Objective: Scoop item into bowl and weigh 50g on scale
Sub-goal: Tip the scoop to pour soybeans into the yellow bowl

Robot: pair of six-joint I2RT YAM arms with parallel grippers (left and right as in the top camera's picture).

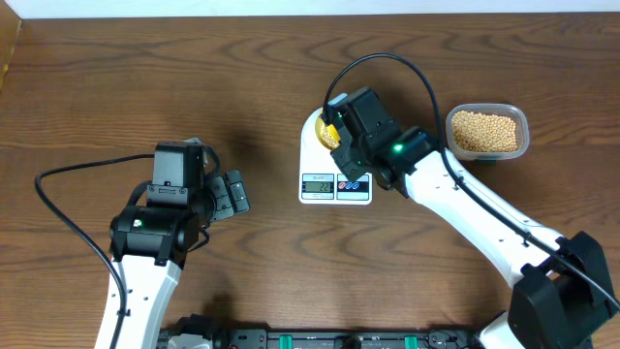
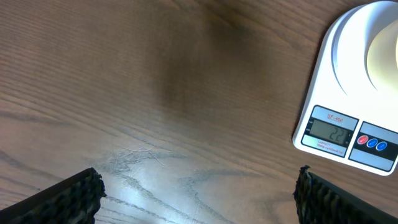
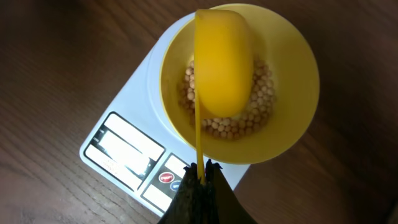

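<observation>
The white scale (image 1: 335,184) stands mid-table with the small yellow bowl (image 3: 298,93) on it; tan beans (image 3: 264,102) lie in the bowl's bottom. My right gripper (image 3: 200,169) is shut on the thin handle of a bright yellow scoop (image 3: 224,62), whose cup is tipped over the bowl. In the overhead view the right gripper (image 1: 345,132) covers most of the bowl. My left gripper (image 1: 232,192) rests left of the scale, open and empty. In the left wrist view, its fingers (image 2: 68,199) stand wide apart over bare wood, with the scale (image 2: 348,93) at the upper right.
A clear plastic tub (image 1: 524,129) full of beans (image 1: 484,131) stands right of the scale, near the right arm. Dark wood table all round. The arms' bases and cables sit along the front edge.
</observation>
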